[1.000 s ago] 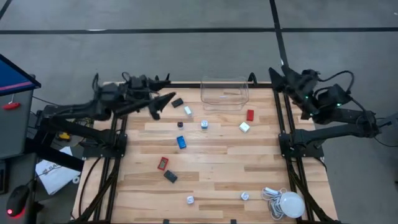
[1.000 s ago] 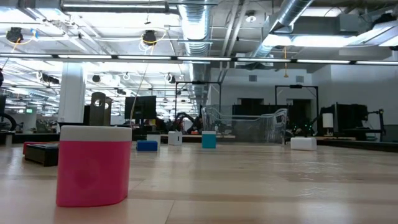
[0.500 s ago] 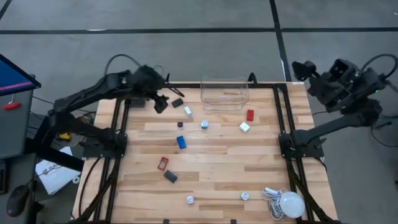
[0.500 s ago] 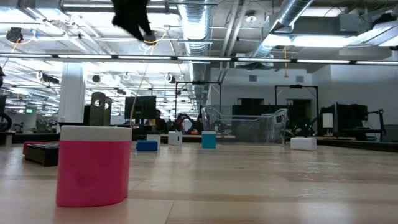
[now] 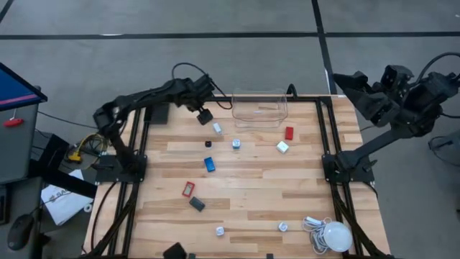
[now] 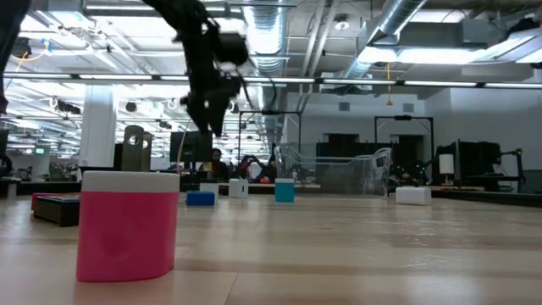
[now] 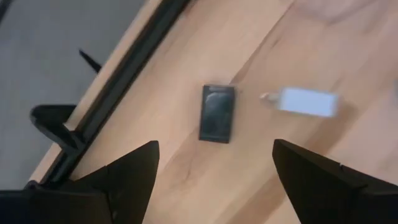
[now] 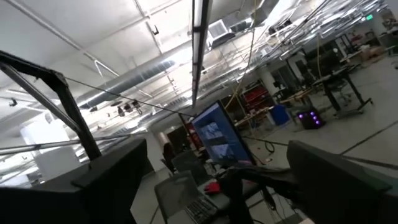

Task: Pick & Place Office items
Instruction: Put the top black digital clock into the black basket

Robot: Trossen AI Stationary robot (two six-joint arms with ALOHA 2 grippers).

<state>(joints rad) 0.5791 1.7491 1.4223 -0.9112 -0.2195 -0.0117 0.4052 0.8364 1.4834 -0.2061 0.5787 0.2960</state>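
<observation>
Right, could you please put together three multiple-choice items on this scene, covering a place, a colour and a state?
1. Where is the left gripper?
A. Above the black piece beside the back rail
B. Above the middle of the table
C. Off the table, past its right side

2. What colour is the piece just off the clear container's right end?
A. Green
B. Yellow
C. Red

3. How do the left gripper's jaws stand?
A. Shut on a white piece
B. Open, holding nothing
C. Shut on a black piece

Answers:
1 A: the left gripper looks down on the black piece, close to the back rail.
2 C: the red piece lies by the clear container.
3 B: the left wrist view shows both jaws wide apart with bare wood between.
</observation>
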